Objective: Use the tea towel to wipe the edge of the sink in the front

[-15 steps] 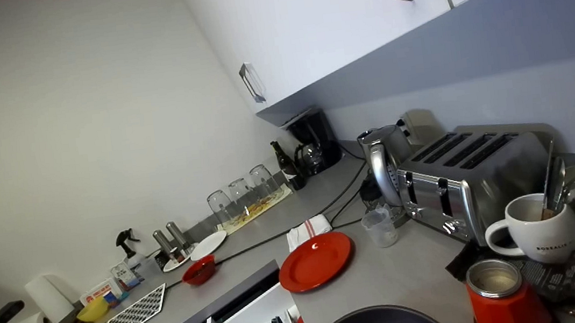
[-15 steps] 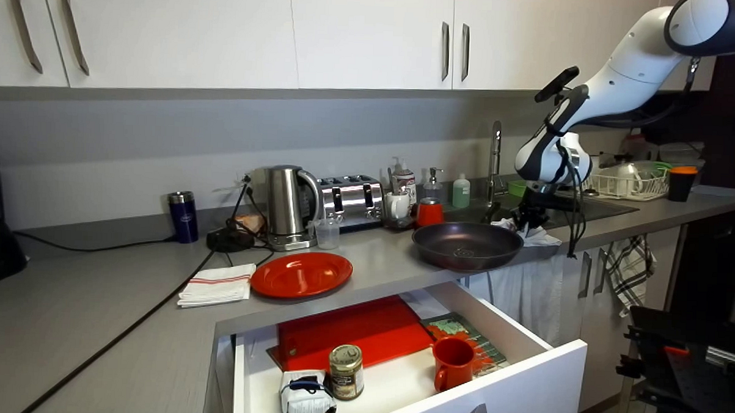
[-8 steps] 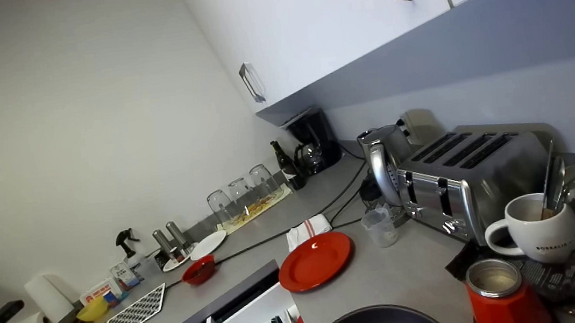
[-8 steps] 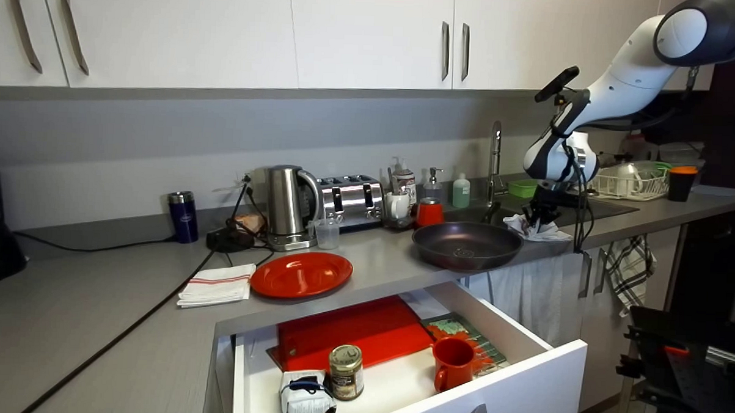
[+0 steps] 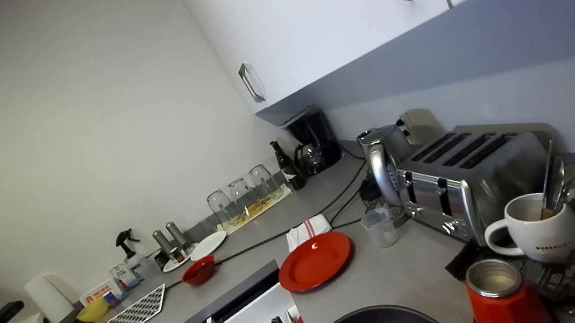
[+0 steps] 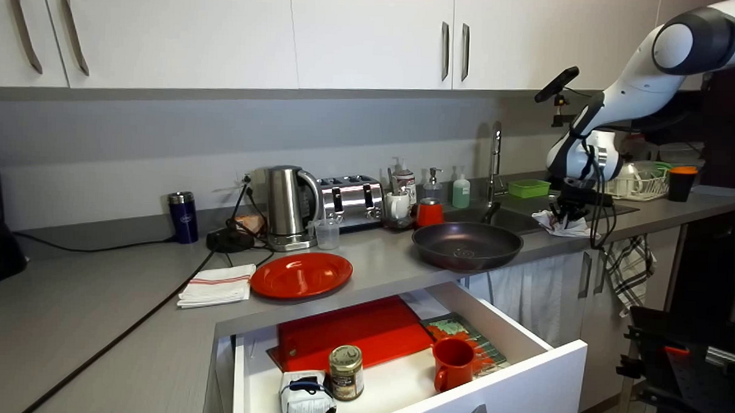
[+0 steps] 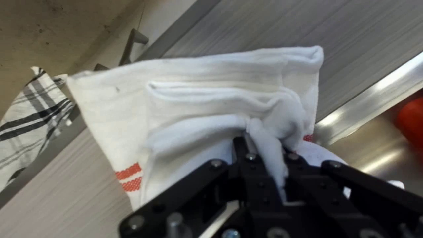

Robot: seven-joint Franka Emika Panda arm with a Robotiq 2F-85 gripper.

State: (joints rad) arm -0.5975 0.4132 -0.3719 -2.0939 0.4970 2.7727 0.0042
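Note:
The tea towel, white with red stripes, is bunched in my gripper; it shows in the wrist view and in an exterior view. My gripper is shut on a fold of it, and it also shows in an exterior view, pointing down at the counter. The towel lies on the grey counter strip in front of the sink, one corner reaching the counter's front edge. The sink's metal rim runs along the towel's right side in the wrist view. The towel hides the rim beneath it. My gripper is outside the remaining exterior view.
A frying pan stands left of the sink. The faucet and a green tub are behind it. A dish rack is to the right. A checked towel hangs below the counter. A drawer stands open.
In an exterior view, my arm and gripper have moved right along the sink's front, dragging the towel. More of the sink and the green tub now show. The arm has left the remaining exterior view.

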